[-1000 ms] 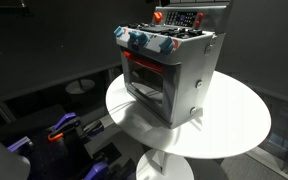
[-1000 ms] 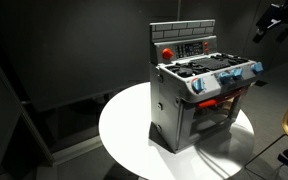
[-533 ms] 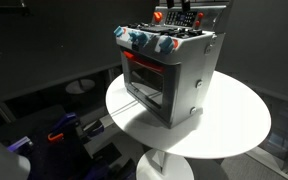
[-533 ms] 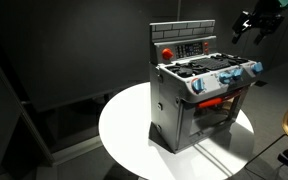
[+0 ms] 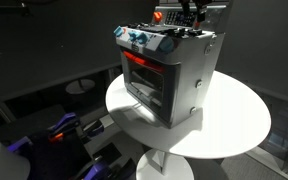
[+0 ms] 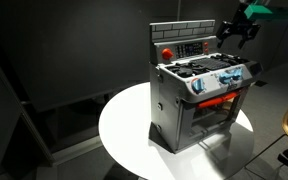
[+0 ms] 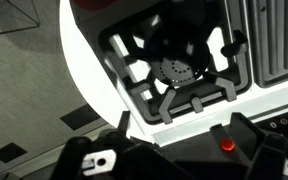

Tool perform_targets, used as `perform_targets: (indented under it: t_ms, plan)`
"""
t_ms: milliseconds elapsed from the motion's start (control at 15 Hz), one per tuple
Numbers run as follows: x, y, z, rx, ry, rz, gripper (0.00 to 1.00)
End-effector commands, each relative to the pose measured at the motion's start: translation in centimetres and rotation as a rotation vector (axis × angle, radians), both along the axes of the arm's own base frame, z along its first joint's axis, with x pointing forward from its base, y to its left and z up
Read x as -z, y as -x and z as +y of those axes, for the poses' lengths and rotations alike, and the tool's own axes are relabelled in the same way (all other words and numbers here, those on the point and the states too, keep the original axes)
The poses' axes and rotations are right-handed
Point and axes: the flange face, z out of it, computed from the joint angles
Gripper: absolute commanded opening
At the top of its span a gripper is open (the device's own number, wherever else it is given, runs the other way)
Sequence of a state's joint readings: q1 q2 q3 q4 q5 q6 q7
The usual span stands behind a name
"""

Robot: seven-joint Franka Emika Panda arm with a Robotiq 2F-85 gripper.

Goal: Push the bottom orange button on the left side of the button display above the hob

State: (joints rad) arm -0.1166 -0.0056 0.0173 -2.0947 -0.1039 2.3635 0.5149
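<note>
The small silver toy cooker stands on a round white table [image 6: 124, 130]. Its dark hob [image 6: 210, 68] shows in both exterior views [image 5: 174, 36] and fills the wrist view [image 7: 179, 70] with black burner grates. The grey button display [image 6: 189, 47] stands upright behind the hob, with a round red button [image 6: 167, 51] at one end; it also sits at the top edge of an exterior view [image 5: 176, 17]. My gripper [image 6: 234, 32] hovers above the hob's far end, close to the display, fingers apart and empty. In the wrist view my gripper [image 7: 184, 135] frames a red button [image 7: 225, 141].
Blue knobs line the cooker's front above the red-handled oven window [image 5: 146, 72]. The white table [image 5: 234, 120] rim runs close around the cooker. Dark floor with blue and orange items [image 5: 59, 130] lies below.
My gripper has moved from off to the side in over the cooker, lower and closer to the button display. It now shows at the top of both exterior views.
</note>
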Motion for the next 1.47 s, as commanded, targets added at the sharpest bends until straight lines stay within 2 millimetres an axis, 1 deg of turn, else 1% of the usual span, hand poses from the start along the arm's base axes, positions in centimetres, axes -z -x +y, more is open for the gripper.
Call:
perform_targets:
  t_ms: [0,333,800,1200,1400]
  plan:
    - [-0.2,-2.7,-0.2,0.032,0.008,-0.003,1.00]
    - [0.6,-4.6,0.0,0.036,0.004,0.002,1.00]
    - [1.7,-6.1,0.1,0.050,0.003,0.011,1.00]
    - [2.1,-7.0,-0.2,0.057,0.006,0.018,1.00]
    - [2.0,-6.6,-0.3,0.054,0.006,0.027,1.00]
